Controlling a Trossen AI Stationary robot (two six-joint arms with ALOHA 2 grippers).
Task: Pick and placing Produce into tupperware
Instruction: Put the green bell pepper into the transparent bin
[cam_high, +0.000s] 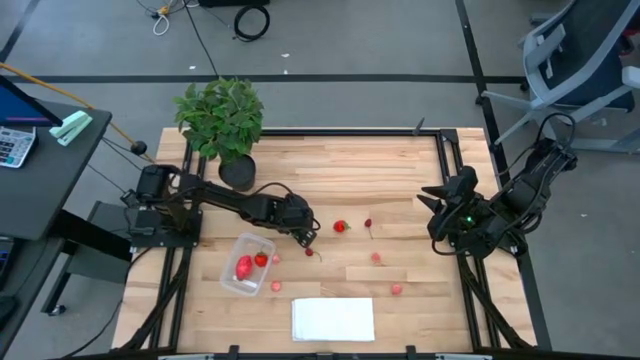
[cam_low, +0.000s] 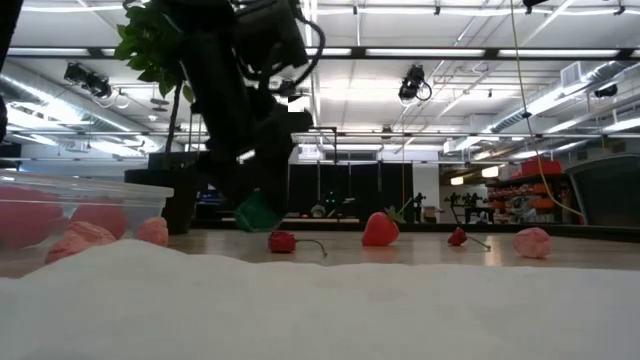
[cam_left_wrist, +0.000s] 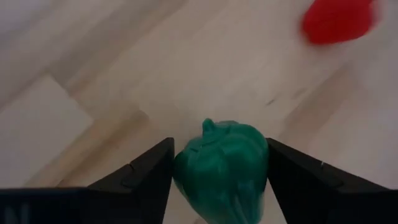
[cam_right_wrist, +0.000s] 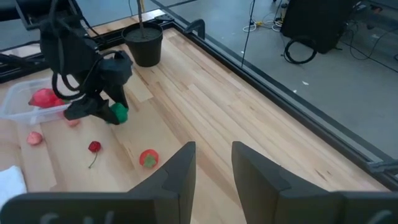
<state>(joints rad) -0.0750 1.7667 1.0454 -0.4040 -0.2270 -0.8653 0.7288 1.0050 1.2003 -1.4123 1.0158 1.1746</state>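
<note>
A green pepper (cam_left_wrist: 221, 165) is clamped between the jaws of the left gripper (cam_high: 308, 236), just above the desk (cam_high: 400, 175) beside the clear tupperware (cam_high: 246, 264), where red produce (cam_high: 244, 267) is seen. Farther off, the right gripper (cam_right_wrist: 211, 163) is held with jaws parted.

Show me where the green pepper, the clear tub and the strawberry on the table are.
green pepper (cam_left_wrist: 221, 163), left wrist view, middle of its body between the fingers
clear tub (cam_high: 231, 281), high view, its near rim
strawberry (cam_low: 380, 230), low view, its red body
</note>
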